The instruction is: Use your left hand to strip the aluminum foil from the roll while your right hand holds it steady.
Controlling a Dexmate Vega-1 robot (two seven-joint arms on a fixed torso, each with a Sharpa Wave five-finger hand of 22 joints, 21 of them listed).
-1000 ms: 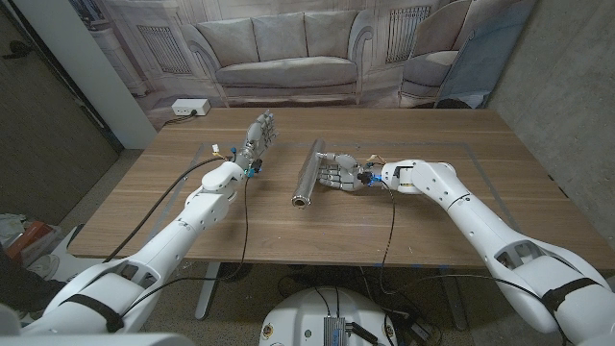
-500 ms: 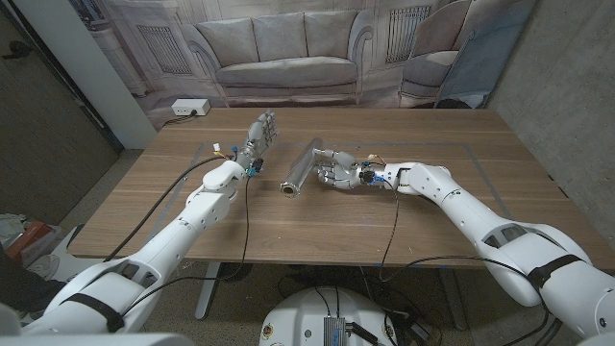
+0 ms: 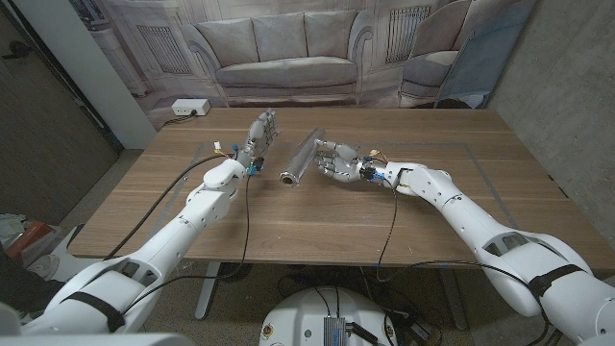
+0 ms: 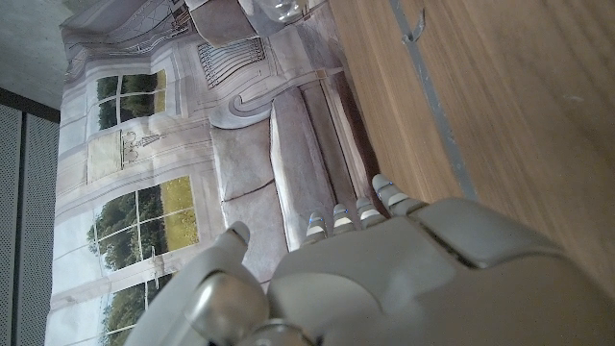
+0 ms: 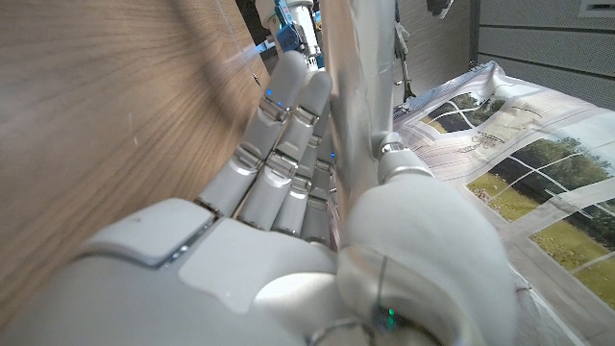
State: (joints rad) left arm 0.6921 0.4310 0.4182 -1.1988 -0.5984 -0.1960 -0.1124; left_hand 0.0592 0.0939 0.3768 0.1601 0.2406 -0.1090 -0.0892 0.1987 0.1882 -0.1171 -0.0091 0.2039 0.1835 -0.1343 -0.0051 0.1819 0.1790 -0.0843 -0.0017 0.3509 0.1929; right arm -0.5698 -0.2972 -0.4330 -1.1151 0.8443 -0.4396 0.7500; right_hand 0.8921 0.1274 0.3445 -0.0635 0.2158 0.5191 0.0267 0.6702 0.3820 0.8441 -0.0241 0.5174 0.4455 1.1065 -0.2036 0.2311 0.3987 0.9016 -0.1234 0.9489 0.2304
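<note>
The aluminum foil roll [image 3: 301, 160] is a long, shiny silver cylinder with an open end facing the near table edge. It lies slanted, gripped by the right hand [image 3: 335, 161] around its middle, well apart from the raised left hand [image 3: 258, 135].

It looks like a robot test room: a printed sofa backdrop [image 3: 288, 48] hangs behind a wooden table [image 3: 317, 216] between bare grey walls [image 3: 562, 86].

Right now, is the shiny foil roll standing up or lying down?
Lying down: the foil roll stretches lengthwise above the table, gripped by the right robot hand.
</note>
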